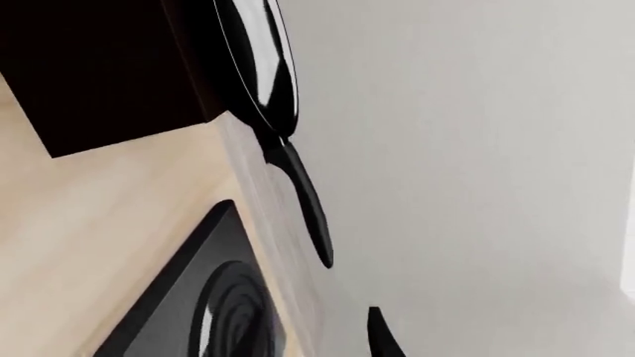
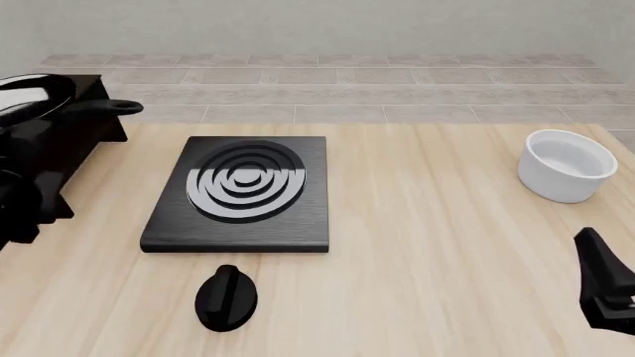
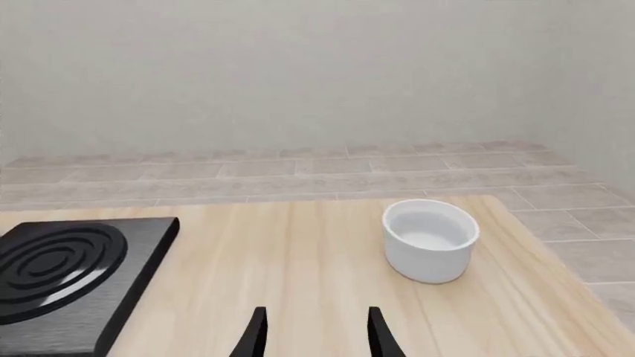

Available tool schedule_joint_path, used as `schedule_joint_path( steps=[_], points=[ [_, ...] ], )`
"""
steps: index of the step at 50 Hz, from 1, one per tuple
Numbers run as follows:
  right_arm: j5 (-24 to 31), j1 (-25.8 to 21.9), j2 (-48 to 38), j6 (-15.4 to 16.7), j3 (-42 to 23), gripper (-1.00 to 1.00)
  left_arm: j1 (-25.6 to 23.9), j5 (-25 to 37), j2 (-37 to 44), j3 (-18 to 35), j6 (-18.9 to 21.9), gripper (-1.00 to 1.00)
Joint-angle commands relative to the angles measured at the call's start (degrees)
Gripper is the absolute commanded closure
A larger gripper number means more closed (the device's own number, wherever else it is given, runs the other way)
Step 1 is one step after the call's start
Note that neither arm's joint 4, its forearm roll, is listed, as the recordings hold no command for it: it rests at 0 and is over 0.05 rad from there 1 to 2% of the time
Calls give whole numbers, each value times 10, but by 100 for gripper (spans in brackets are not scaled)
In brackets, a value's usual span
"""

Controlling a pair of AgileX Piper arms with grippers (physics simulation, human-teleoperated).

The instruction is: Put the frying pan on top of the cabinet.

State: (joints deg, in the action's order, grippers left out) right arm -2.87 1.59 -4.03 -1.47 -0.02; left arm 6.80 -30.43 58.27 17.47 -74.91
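The glossy black frying pan (image 2: pixel 28 98) rests on the flat top of the dark cabinet (image 2: pixel 59 145) at the table's far left. Its handle (image 2: pixel 111 108) sticks out to the right past the cabinet's edge. The left wrist view shows the pan (image 1: pixel 263 63), its handle (image 1: pixel 305 201) and the cabinet (image 1: pixel 100 67) from close by. Both left fingertips show there, apart from the handle and holding nothing. The left arm (image 2: pixel 22 212) is in front of the cabinet. My right gripper (image 3: pixel 317 338) is open and empty, low at the front right (image 2: pixel 605 286).
A flat black stove plate (image 2: pixel 238 193) with silver rings lies left of the middle. A black oval knob (image 2: pixel 226 297) lies in front of it. A white bowl (image 2: pixel 566 165) stands at the right, also in the right wrist view (image 3: pixel 430 239).
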Motion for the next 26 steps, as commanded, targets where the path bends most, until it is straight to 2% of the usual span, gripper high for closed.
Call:
schedule_joint_path(
  steps=[1, 6, 11, 12, 15, 16, 17, 18, 21, 22, 24, 26],
  points=[
    [29, -1, 35, -1, 0, -100, -20, 104, -160, -55, 23, -100],
    [31, 0, 39, -1, 0, -100, -30, 155, -227, -75, 43, -100],
    [30, -2, 39, -1, -1, -100, -39, 195, -258, -71, 83, -100],
    [29, -4, 40, 0, 0, -100, -39, 213, -275, -65, 110, -100],
    [28, -3, 40, -1, 0, -100, -40, 214, -278, -76, 111, -100],
    [28, -3, 40, -1, 0, -100, -40, 240, -297, -67, 138, -100],
    [28, -3, 40, -1, -1, -100, -44, 242, -304, -71, 139, -100],
    [27, -4, 40, -1, -1, -100, -49, 259, -317, -60, 163, -100],
    [27, -5, 40, -1, -2, -100, -49, 272, -330, -62, 179, -100],
    [26, -5, 40, -1, -2, -100, -56, 280, -338, -55, 200, -100],
    [24, -6, 40, -1, -1, -100, -58, 282, -341, -65, 210, -100],
    [24, -6, 40, -1, -2, -100, -59, 299, -363, -56, 239, -100]
  ],
)
